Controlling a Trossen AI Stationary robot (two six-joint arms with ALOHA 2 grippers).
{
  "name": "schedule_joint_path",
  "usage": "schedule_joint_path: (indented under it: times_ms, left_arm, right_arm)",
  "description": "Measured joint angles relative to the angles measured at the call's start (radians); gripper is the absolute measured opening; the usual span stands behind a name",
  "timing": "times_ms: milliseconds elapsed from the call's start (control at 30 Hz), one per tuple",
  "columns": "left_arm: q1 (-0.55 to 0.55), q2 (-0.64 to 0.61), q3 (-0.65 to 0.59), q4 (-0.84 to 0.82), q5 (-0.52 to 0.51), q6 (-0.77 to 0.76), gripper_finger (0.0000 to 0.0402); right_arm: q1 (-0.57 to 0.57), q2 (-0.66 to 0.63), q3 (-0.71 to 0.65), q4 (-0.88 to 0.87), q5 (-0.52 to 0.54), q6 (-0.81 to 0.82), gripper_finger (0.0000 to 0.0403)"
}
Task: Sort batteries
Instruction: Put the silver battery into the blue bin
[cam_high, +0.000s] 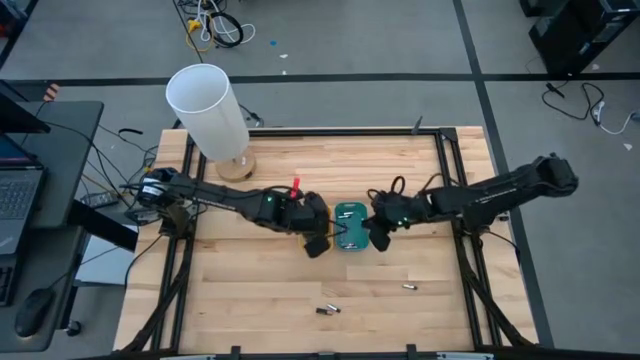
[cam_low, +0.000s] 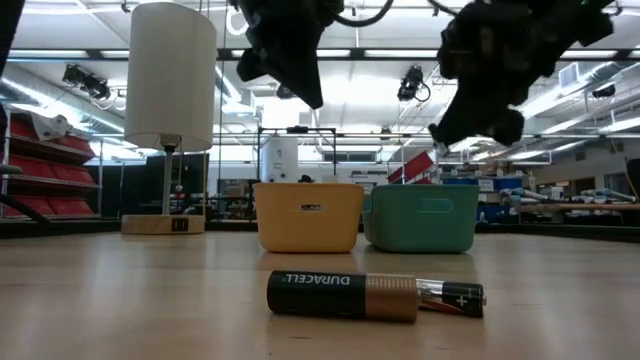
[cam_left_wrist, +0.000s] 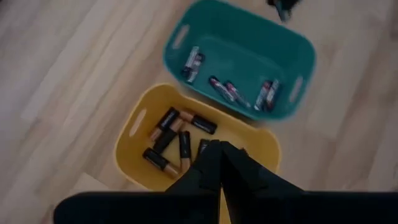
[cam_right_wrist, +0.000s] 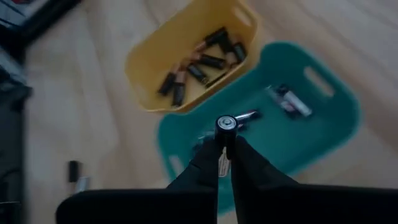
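Both arms meet over the middle of the table (cam_high: 250, 300), each above one of two small trays that stand side by side, touching.

The right gripper (cam_right_wrist: 224, 144) hangs over the teal tray (cam_right_wrist: 336, 124) and pinches a slim battery (cam_right_wrist: 225, 124) upright between its fingertips, silvery end cap facing the wrist camera. In the teal tray lie several slim cells (cam_left_wrist: 231, 91), dark with silver and a touch of red, scattered singly and in pairs along its floor.

The left gripper (cam_left_wrist: 219, 163) hangs over the yellow tray (cam_left_wrist: 134, 127), fingers pressed together with nothing visible between them. The yellow tray holds the thicker cells (cam_left_wrist: 166, 138): black bodies with copper-coloured ends, about half a dozen lying at loose angles, some touching.

More batteries lie loose on the table toward its near edge. A thick black-and-copper cell marked Duracell (cam_low: 342, 295) lies on its side, and a slim dark one (cam_low: 452, 297) lies just behind it, touching or nearly so; from above this pair (cam_high: 328, 309) sits near the front edge, about midway along it. Another small silvery cell (cam_high: 409, 286) lies apart, nearer the right side.

A lamp (cam_high: 212, 115) with a white shade stands at the far left corner.
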Motion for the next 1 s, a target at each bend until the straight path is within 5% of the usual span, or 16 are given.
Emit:
schedule_joint_path:
  times_ms: [533,867,1000]
  left_arm:
    - [0.063,0.000,0.000,0.024,0.130,-0.032,0.0017]
    - [0.068,0.000,0.000,-0.128,0.147,0.104,0.0017]
    - [0.081,0.000,0.000,-0.138,0.191,0.151,0.0017]
  right_arm:
    - [-0.125,0.024,0.000,-0.042,-0.117,-0.404,0.0190]
    - [-0.085,-0.088,0.000,-0.241,-0.186,-0.473,0.0193]
    - [-0.024,-0.096,0.001,-0.422,-0.220,-0.348,0.0192]
